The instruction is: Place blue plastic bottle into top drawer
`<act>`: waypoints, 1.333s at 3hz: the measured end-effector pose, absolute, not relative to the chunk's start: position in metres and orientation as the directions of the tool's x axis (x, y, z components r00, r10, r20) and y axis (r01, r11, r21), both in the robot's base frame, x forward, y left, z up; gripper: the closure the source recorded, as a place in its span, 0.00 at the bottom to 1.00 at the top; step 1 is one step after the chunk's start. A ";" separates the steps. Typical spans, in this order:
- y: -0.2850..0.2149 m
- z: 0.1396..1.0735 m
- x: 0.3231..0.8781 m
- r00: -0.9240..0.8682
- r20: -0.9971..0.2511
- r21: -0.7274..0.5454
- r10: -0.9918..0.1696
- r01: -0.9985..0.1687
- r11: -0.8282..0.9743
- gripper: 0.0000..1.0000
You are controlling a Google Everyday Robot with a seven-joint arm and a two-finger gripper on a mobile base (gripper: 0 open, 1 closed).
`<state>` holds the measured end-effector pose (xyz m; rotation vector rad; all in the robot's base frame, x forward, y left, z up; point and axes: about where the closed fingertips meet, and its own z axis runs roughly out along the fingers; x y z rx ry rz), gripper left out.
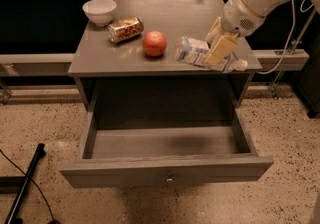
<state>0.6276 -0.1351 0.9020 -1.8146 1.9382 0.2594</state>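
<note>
Pincer [218, 44] holds the small clear blue-labelled plastic bottle [191, 51], which is just above the grey table's [170, 15] right front edge. Below, the wide grey top drawer [165, 170] stands open.

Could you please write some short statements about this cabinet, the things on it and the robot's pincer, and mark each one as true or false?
1. The wide grey top drawer is pulled open. True.
2. The pincer is at the small clear plastic bottle with a blue-and-white label. True.
3. The bottle lies inside the drawer. False: it is held just above the grey cabinet top, near the front right edge.
4. The round red apple sits between the gold-patterned can and the bottle. True.
5. The white bowl stands on the floor. False: it stands at the cabinet top's back left corner.
</note>
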 end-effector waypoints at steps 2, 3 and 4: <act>-0.132 0.829 0.608 -0.005 -0.385 -0.226 -0.923 -0.969 0.099 1.00; -0.122 0.781 0.598 0.032 -0.309 -0.282 -0.951 -0.958 0.059 1.00; -0.103 0.713 0.577 0.084 -0.256 -0.210 -0.963 -0.977 -0.030 1.00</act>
